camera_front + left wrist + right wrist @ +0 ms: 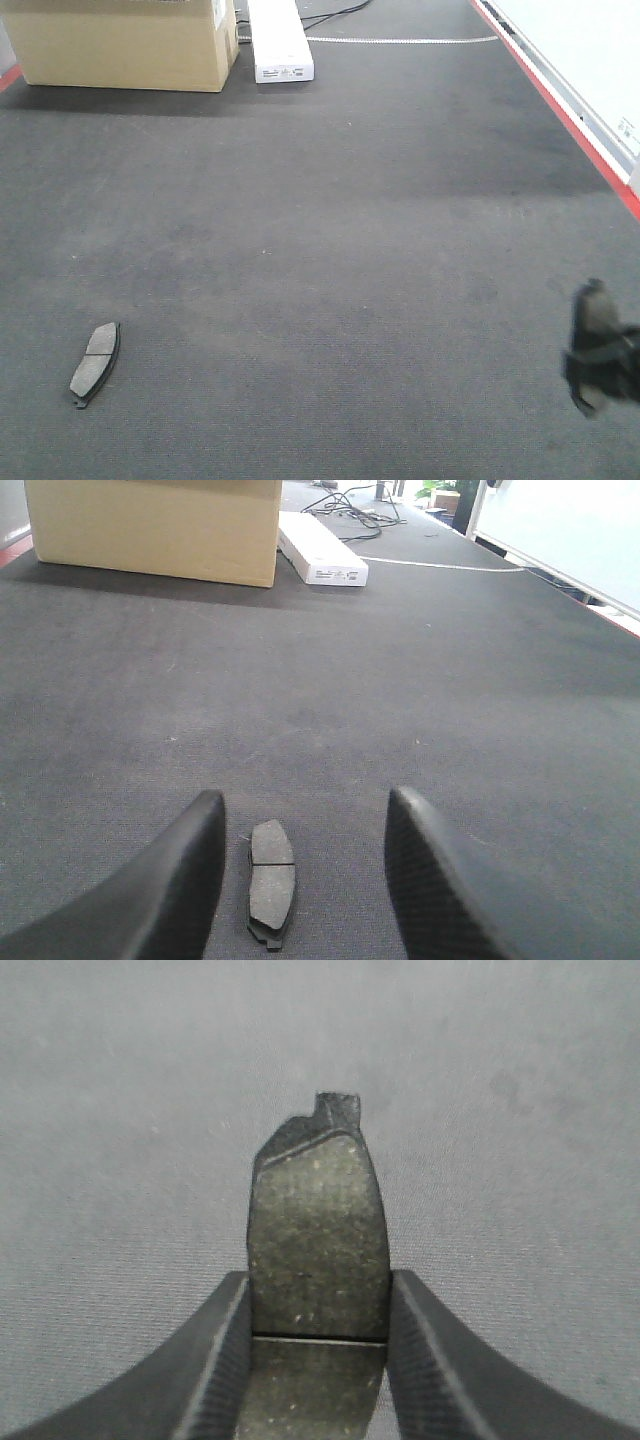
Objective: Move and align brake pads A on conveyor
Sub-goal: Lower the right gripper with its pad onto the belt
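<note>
1. Front: charcoal conveyor [330,200], cardboard box [120,40] far left. Loose brake pad [95,362] flat near left, right gripper [600,355] near right.
2. Left wrist: left gripper [305,805] spread wide, well above loose brake pad [272,880], not touching.
3. Right wrist: right gripper [318,1290] clenched on held pad [318,1210] long edges. Likely stiff, dense, gritty; grip mid-length.

Front view looks down along the conveyor [330,250] toward the cardboard box [120,45] at upper left, shared with the low, forward-facing left wrist view; right wrist view looks close-up onto the conveyor.
</note>
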`<state>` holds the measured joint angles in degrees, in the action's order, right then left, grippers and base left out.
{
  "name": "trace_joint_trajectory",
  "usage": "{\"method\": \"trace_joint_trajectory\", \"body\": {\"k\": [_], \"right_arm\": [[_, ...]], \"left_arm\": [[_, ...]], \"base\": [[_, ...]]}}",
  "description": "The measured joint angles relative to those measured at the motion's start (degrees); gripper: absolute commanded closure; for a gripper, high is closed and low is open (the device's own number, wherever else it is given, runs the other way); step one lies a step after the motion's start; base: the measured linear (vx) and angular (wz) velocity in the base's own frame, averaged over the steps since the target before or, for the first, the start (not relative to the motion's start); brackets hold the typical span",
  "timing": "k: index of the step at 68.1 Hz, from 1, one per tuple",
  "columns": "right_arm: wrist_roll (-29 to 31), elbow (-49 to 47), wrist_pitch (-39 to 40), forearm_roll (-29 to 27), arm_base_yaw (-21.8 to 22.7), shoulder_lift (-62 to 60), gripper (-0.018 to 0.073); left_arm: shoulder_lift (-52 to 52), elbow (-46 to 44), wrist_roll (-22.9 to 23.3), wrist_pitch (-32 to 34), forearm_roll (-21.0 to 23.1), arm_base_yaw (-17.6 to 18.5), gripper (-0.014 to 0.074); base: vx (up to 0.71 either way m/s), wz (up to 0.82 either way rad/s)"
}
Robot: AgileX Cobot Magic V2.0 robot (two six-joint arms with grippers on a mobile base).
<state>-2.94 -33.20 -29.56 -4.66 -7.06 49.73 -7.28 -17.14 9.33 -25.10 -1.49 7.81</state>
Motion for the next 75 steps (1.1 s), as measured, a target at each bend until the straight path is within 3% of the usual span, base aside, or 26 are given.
{"method": "trace_joint_trajectory", "body": {"k": [18, 48, 58, 75], "right_arm": [[2.28, -10.37, -4.2, -1.28, 0.0, 20.99, 0.0547], [7.96, -21.99, -6.0, -2.58, 0.0, 43.14, 0.0486], [9.61, -25.57, -7.34, -2.58, 0.0, 49.07, 0.0394], [9.57, -28.87, -6.8, -2.63, 0.0, 54.16, 0.0153]], "left_arm": [[0.0, 0.0, 0.0, 0.0, 0.0, 0.0, 0.0245], [0.0, 0.0, 0.0, 0.0, 0.0, 0.0, 0.0245], [0.0, 0.0, 0.0, 0.0, 0.0, 0.0, 0.0245], [0.0, 0.0, 0.0, 0.0, 0.0, 0.0, 0.0245]], "base": [[0.0, 0.0], [0.0, 0.0], [0.0, 0.0], [0.0, 0.0]]}}
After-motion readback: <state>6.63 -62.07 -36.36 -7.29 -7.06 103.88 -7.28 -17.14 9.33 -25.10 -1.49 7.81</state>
